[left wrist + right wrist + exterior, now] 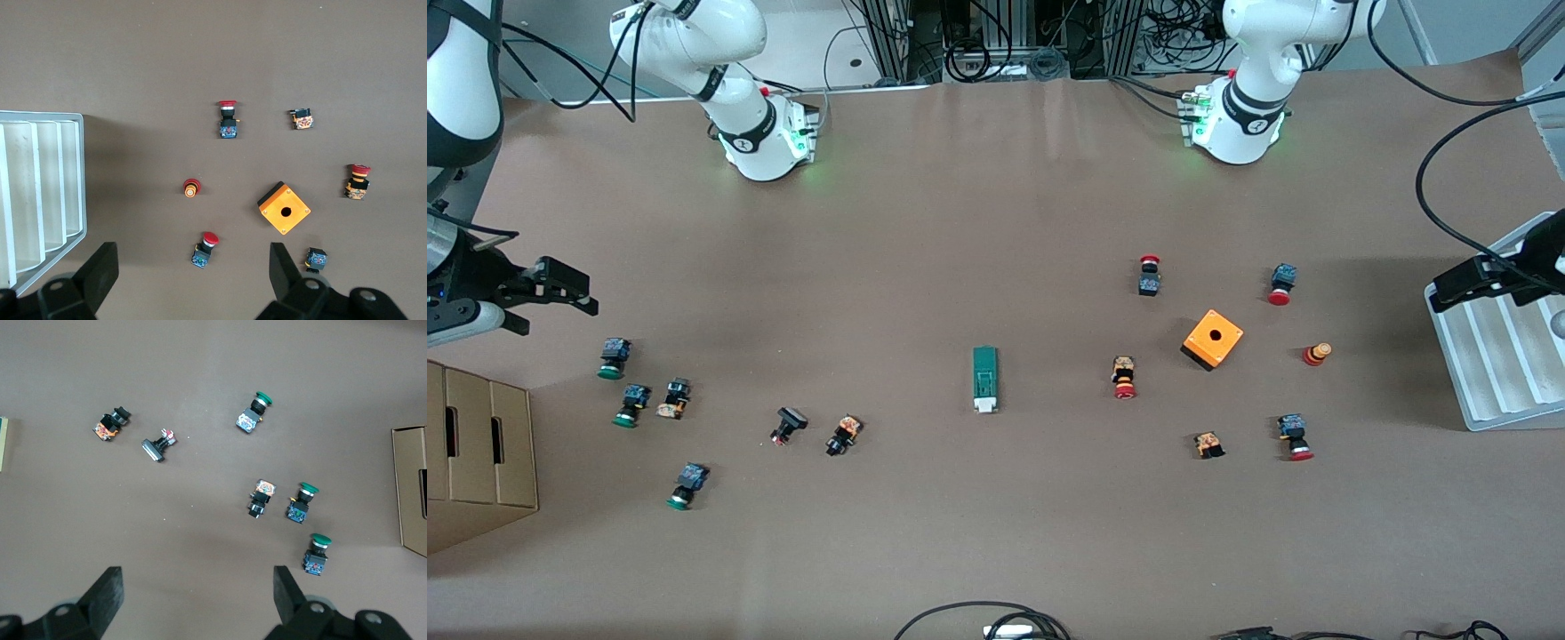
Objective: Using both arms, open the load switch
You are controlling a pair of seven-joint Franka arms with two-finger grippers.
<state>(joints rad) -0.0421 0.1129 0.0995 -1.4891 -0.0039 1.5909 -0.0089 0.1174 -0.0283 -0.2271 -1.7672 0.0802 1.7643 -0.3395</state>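
The load switch [984, 379], a narrow dark-green block with a white tab at the end nearer the front camera, lies flat near the middle of the table. Only a sliver of the load switch [3, 443] shows at the edge of the right wrist view. My right gripper [583, 293] hangs open over the right arm's end of the table, above the green-capped buttons, with nothing between its fingers [107, 590]. My left gripper [1449, 286] hangs open and empty over the left arm's end, by the white tray. Below the left gripper [192, 263] lies a red-capped button [205, 248].
An orange cube box [1213, 339] with a hole sits among several red-capped push buttons toward the left arm's end. Several green-capped and black buttons lie toward the right arm's end. A cardboard box [480, 444] and a white ribbed tray [1503, 356] stand at the two table ends.
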